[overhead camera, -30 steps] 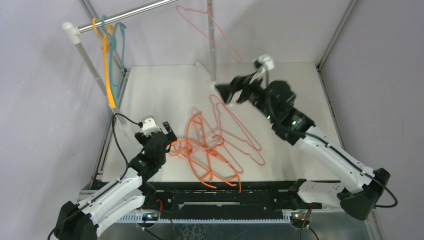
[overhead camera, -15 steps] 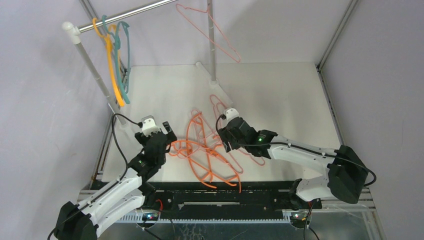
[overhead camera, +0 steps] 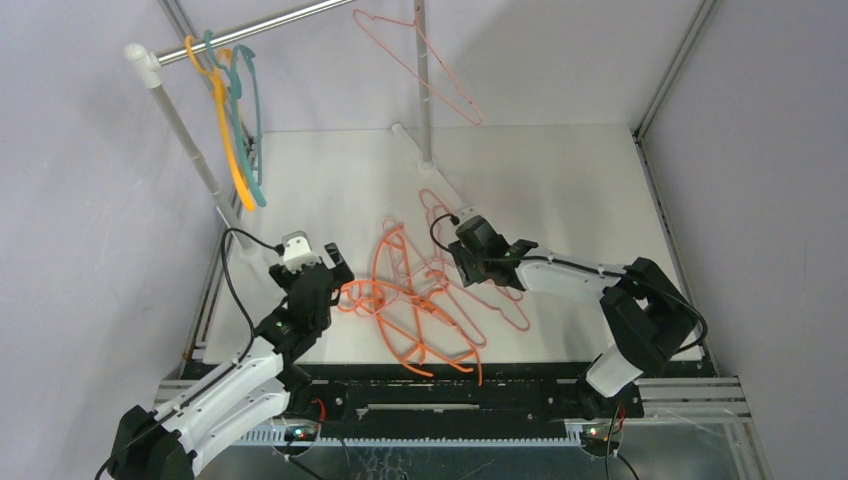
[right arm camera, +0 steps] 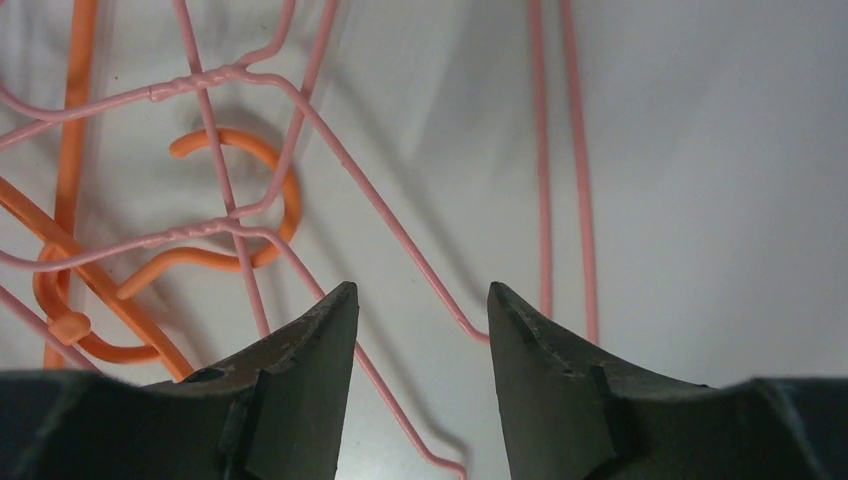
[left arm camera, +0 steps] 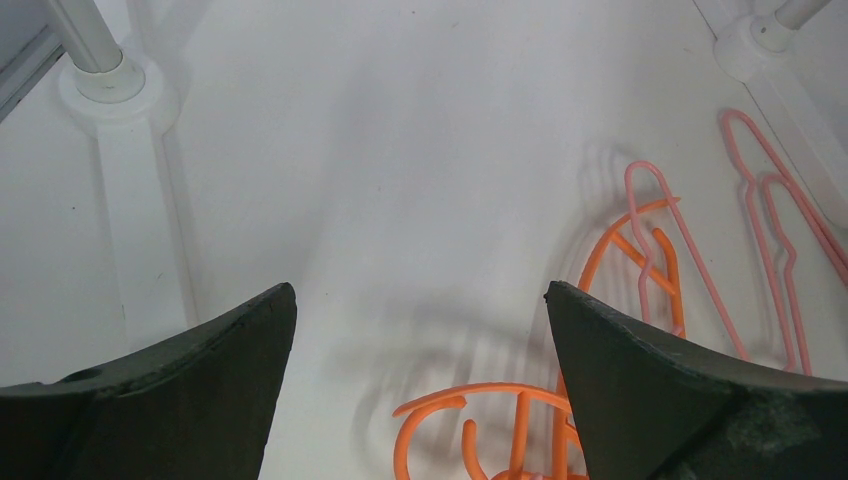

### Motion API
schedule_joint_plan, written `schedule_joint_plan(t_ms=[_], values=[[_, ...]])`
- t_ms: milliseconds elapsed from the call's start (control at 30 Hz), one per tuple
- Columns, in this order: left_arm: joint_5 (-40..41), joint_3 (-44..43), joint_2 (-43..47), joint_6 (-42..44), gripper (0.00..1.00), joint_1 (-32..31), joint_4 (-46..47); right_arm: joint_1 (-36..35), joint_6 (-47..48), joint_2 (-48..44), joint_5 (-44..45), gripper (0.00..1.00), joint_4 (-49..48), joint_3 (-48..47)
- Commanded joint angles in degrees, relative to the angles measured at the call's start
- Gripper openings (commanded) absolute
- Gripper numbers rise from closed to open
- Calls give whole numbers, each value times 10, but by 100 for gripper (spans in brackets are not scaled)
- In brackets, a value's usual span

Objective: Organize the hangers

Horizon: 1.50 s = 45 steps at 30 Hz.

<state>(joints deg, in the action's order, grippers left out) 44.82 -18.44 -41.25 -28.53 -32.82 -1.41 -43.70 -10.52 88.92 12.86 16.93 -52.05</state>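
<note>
Low over pink hangers point(right arm camera: 200, 80) on bench point(left arm camera: 400, 150), right fingers point(right arm camera: 300, 370) slightly apart, nothing clamped; left fingers point(left arm camera: 200, 370) wide apart, empty, beside orange hangers point(left arm camera: 520, 430).

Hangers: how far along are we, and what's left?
Done: yellow-orange hangers, teal hangers and one pink hanger hang on the rail. In hand: nothing. The right pincer is open over the loose pink hangers on the table, and the left pincer is open beside the orange hangers. Left: that whole tangled pile.
</note>
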Motion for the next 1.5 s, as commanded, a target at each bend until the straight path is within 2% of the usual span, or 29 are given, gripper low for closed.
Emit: schedule_joint_plan(t_ms=[0, 467, 700, 867, 967, 1167, 1467], values=[[1, -12, 0, -4, 100, 2, 14, 5, 35, 24, -30, 58, -31, -47], [2, -12, -7, -4, 99, 2, 16, 56, 63, 104, -95, 56, -34, -83], [3, -13, -13, -4, 99, 3, 17, 61, 66, 131, -122, 53, -36, -83], [4, -13, -17, -4, 99, 2, 18, 61, 60, 144, -143, 42, -32, -81], [6, -14, -18, -4, 99, 2, 18, 61, 57, 142, -158, 32, -34, -78], [6, -14, -19, -4, 99, 3, 18, 61, 60, 119, -193, 1, -32, -76], [9, -14, -12, -4, 99, 2, 15, 53, 62, 30, -237, 0, 7, -76]])
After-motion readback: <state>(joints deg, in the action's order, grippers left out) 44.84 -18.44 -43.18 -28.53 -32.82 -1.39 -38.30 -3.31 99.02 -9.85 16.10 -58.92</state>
